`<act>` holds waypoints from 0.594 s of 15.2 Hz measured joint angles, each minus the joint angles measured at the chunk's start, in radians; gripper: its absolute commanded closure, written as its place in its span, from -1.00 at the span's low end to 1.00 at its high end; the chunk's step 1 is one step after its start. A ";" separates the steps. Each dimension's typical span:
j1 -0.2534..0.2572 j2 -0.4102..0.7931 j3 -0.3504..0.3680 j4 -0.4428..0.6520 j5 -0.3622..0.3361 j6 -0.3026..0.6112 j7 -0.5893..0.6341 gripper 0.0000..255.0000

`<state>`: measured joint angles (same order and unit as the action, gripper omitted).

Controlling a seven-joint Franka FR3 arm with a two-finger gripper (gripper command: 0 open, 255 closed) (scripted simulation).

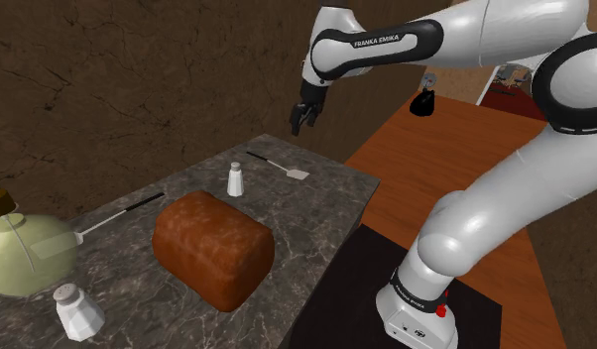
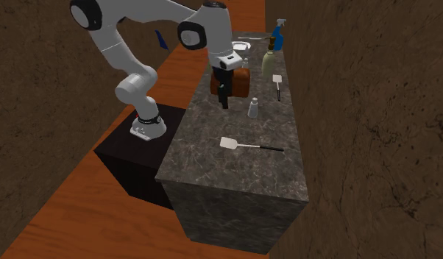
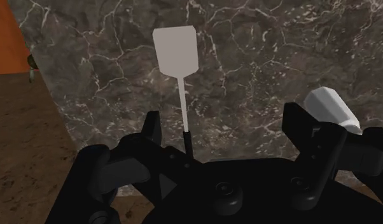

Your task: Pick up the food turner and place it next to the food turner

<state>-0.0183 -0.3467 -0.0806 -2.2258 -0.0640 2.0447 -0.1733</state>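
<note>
A white-bladed food turner [image 1: 278, 165] with a thin dark handle lies flat near the far end of the marble counter [image 1: 316, 213]; its blade [image 2: 228, 143] points toward the counter's arm side. A second turner [image 1: 96, 227] lies further along the counter, past the loaf [image 2: 277, 79]. My black gripper [image 1: 302, 121] hangs open in the air well above the counter [image 2: 224, 98], close over the first turner. In the wrist view that turner [image 3: 175, 52] lies below the gripper [image 3: 225, 127], its handle running toward the left finger [image 3: 152, 127]. Nothing is held.
A brown bread loaf [image 1: 213, 248] fills the counter's middle. A white shaker [image 1: 235, 179] stands beside the first turner [image 3: 332, 109], another shaker [image 1: 76, 310] at the near end. A green bottle sits by the second turner. Bottles [image 2: 276, 33] stand at the counter's end.
</note>
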 measured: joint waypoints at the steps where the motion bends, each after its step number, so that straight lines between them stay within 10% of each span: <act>1: 0.001 0.032 -0.004 0.005 0.005 0.021 -0.006 -1.00; 9: -0.001 0.334 -0.035 0.148 0.064 0.127 -0.079 -1.00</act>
<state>-0.0192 -0.0123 -0.1155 -2.0774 -0.0001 2.1716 -0.2523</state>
